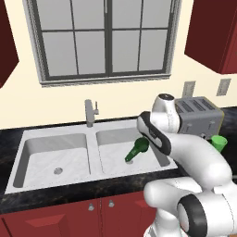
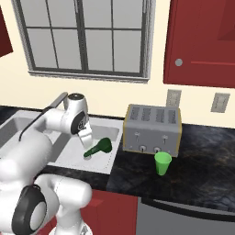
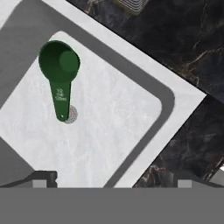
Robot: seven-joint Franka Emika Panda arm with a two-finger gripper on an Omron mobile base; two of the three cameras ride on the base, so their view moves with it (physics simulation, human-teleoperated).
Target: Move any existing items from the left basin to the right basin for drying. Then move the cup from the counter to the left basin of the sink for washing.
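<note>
In right basin (image 1: 111, 162): dark green measuring scoop (image 3: 59, 76) lies flat, narrow end over drain, apart from gripper (image 3: 113, 178); jaws spread wide, holding nothing.

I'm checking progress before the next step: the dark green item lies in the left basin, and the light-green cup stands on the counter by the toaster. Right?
Not quite. The dark green item lies in the right basin, as the left base view shows. The light-green cup does stand on the counter by the toaster.
</note>
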